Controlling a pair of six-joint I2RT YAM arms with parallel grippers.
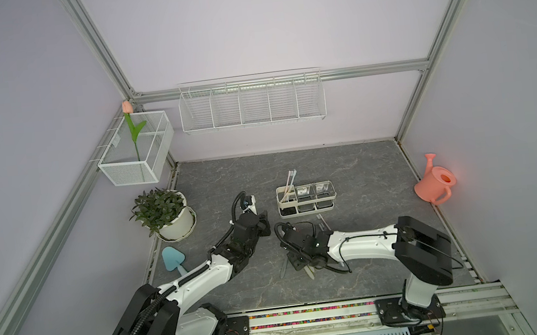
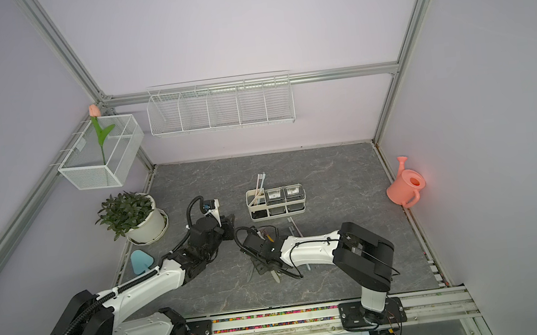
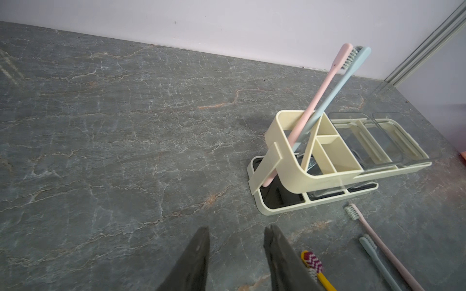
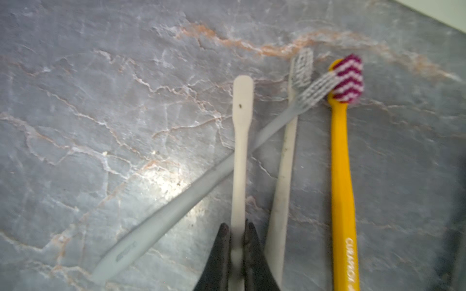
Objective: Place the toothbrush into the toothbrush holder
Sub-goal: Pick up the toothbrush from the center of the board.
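Note:
The cream toothbrush holder [image 1: 306, 200] [image 3: 327, 179] stands mid-table with two clear cups. A pink toothbrush [image 3: 325, 93] and a blue one [image 3: 339, 89] lean in its end compartment. My right gripper [image 4: 237, 228] [image 1: 299, 264] is shut on the handle of a cream-white toothbrush [image 4: 242, 105], which lies over a grey toothbrush [image 4: 176, 201]. Beside them lie another white toothbrush [image 4: 287, 151] and a yellow one [image 4: 341, 163] with purple-white bristles. My left gripper [image 3: 237, 230] [image 1: 263, 225] hovers open and empty, left of the holder.
A pink toothbrush [image 3: 378, 245] and a blue one [image 3: 378, 262] lie in front of the holder. A potted plant [image 1: 166, 213] and blue trowel [image 1: 173, 260] sit at the left edge, a pink watering can [image 1: 433, 183] at the right. A wire basket [image 1: 250, 105] and mesh box [image 1: 138, 151] hang on the walls.

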